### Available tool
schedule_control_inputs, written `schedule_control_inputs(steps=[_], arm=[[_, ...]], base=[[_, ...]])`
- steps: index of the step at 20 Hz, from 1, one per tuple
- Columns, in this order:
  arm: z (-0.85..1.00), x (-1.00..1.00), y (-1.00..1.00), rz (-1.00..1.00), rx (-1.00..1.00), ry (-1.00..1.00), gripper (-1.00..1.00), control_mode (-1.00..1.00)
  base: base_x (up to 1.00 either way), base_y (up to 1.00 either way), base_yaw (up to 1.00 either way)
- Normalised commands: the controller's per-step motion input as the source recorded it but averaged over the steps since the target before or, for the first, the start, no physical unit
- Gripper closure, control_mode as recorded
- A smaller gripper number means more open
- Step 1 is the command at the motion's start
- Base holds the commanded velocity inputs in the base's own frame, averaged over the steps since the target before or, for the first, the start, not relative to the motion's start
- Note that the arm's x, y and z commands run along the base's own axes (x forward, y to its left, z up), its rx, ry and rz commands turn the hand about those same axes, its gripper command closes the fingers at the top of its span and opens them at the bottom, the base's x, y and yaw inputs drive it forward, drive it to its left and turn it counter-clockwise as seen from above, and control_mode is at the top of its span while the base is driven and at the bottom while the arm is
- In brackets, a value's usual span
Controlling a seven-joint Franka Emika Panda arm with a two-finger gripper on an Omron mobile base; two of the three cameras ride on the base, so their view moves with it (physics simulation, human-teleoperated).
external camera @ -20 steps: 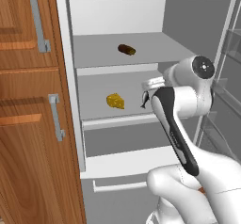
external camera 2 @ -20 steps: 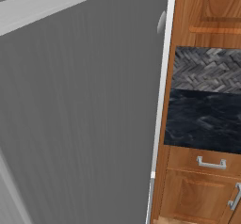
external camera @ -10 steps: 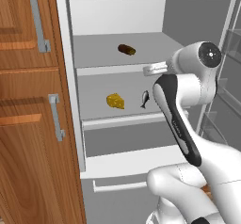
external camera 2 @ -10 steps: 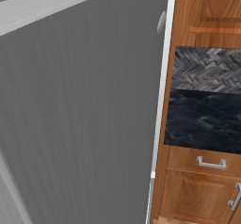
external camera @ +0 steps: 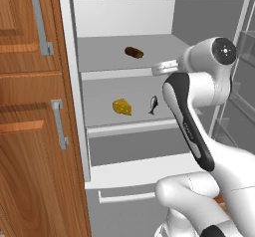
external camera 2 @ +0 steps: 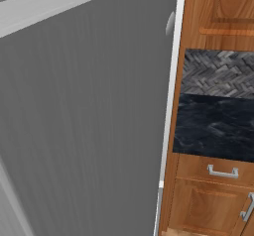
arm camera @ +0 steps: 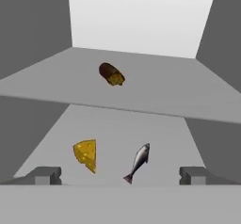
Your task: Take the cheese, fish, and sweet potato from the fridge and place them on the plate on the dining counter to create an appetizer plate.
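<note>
Now the arm has swung right, uncovering the fish (external camera: 153,104); end effector (arm camera: 120,176) spread.

Cheese (arm camera: 85,155) beside fish (arm camera: 138,161); sweet potato (arm camera: 111,74) one shelf up.

1. The fridge (external camera: 74,106) stands open, with two white shelves in view.
2. Upper shelf (external camera: 109,57): the sweet potato (external camera: 133,52) lies alone near the middle.
3. Lower shelf (external camera: 99,106): the cheese (external camera: 122,107) and the fish (external camera: 153,104) lie near each other, apart, the cheese left of the fish.
</note>
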Motion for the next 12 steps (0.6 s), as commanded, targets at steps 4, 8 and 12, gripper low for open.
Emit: schedule_control_inputs(steps=[4, 8, 12], arm=[[0.00, 0.14, 0.06, 0.00, 0.00, -0.04, -1.00, -1.00], [0.00, 0.33, 0.13, 0.00, 0.00, -0.01, -1.00, -1.00], [0.00, 0.25, 0.15, 0.00, 0.00, 0.00, -1.00, -1.00]], base=[[0.00, 0.00, 0.00], [0.00, 0.00, 0.00], [0.00, 0.00, 0.00]])
